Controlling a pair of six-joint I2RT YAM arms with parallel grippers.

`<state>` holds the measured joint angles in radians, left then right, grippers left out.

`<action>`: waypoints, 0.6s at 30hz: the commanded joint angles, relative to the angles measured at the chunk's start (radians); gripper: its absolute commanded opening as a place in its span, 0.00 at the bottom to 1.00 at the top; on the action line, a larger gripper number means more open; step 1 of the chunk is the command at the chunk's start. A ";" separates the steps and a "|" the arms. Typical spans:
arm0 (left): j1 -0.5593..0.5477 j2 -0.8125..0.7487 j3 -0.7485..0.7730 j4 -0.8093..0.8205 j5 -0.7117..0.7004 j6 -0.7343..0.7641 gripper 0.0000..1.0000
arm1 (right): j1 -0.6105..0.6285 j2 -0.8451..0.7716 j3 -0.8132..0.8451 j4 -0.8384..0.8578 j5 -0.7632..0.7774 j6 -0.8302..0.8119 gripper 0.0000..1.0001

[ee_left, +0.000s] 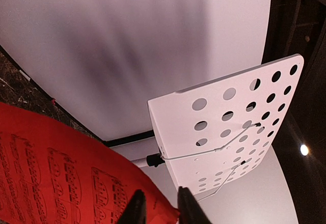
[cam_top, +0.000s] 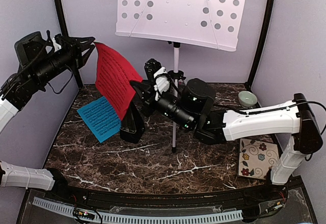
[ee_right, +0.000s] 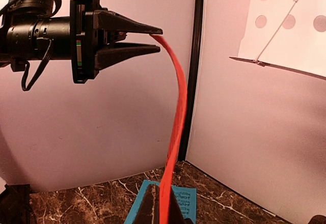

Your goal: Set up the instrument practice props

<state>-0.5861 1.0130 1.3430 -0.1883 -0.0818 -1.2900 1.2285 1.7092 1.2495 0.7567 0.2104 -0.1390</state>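
Note:
The red sheet-music page (cam_top: 114, 79) hangs bowed in the air between both grippers. My left gripper (cam_top: 90, 48) is opening at its top corner (ee_left: 170, 215), and in the right wrist view the left gripper (ee_right: 159, 38) shows side-on. My right gripper (cam_top: 135, 86) is shut on the page's lower edge (ee_right: 170, 183), which passes between its fingers (ee_right: 147, 211). The cyan-blue page (cam_top: 100, 118) lies flat on the table. A black pyramid metronome (cam_top: 132, 124) stands beside it. The white perforated music stand (cam_top: 181, 10) rises at the back on its pole (cam_top: 175, 107).
A pale green bowl (cam_top: 247, 99) sits at the back right. A floral tile (cam_top: 259, 158) lies at the front right by the right arm's base. Purple walls (cam_top: 30, 10) close in the marble table (cam_top: 153, 163) on three sides.

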 commanded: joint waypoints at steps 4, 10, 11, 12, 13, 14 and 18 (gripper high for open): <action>-0.001 -0.096 -0.018 0.063 -0.044 0.324 0.85 | -0.003 -0.245 -0.035 -0.243 -0.085 0.042 0.00; 0.000 -0.206 -0.086 0.103 0.108 0.843 0.99 | -0.029 -0.449 -0.062 -0.569 -0.261 0.036 0.00; 0.000 -0.211 -0.094 0.092 0.177 0.916 0.99 | -0.032 -0.478 -0.067 -0.609 -0.287 0.034 0.00; 0.000 -0.210 -0.099 0.073 0.235 0.969 0.99 | -0.035 -0.507 -0.077 -0.638 -0.307 0.033 0.00; 0.000 -0.205 -0.100 0.042 0.278 1.004 0.99 | -0.038 -0.531 -0.086 -0.669 -0.332 0.032 0.00; 0.000 -0.194 -0.098 0.014 0.330 1.039 0.99 | -0.039 -0.554 -0.089 -0.701 -0.354 0.028 0.00; 0.000 -0.125 -0.085 -0.091 0.586 1.156 0.97 | -0.043 -0.613 -0.090 -0.830 -0.434 0.000 0.00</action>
<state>-0.5869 0.8009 1.2682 -0.1532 0.1970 -0.3698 1.1908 1.1320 1.1774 0.1184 -0.1009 -0.1204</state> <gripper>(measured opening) 0.980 0.007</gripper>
